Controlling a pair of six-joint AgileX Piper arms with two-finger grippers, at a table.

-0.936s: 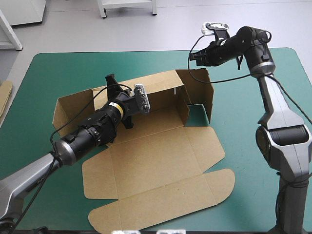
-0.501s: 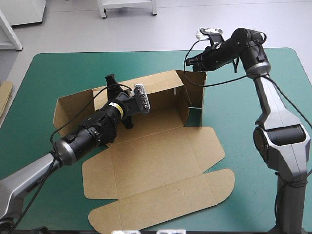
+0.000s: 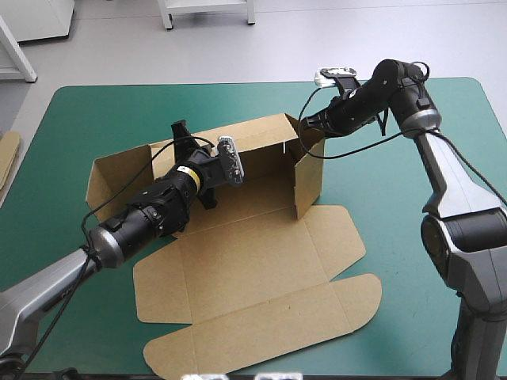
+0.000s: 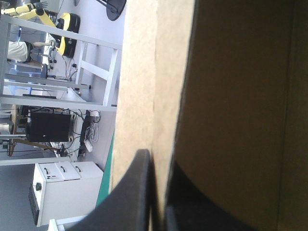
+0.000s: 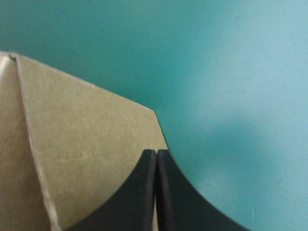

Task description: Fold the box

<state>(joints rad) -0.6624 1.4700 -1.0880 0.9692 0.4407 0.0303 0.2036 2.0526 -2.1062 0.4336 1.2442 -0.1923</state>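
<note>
1. I am seeing the brown box (image 3: 245, 269) lying at the middle of the table (image 3: 95, 111) on the teal-green cover, its lid panels lying flat toward the near edge.
2. The back wall (image 3: 261, 138) is standing upright, and the right side wall (image 3: 309, 178) is standing turned inward (the left side wall (image 3: 119, 178) is raised too).
3. The left gripper (image 3: 181, 133) is clamping the back wall's top edge, with the board sitting between its black fingers (image 4: 137, 192).
4. The right gripper (image 3: 305, 125) is hovering at the right side wall's far top corner with its fingertips (image 5: 139, 192) pressed together. I cannot tell whether they are touching the board.
5. More board (image 3: 8, 158) is showing at the table's left edge.
</note>
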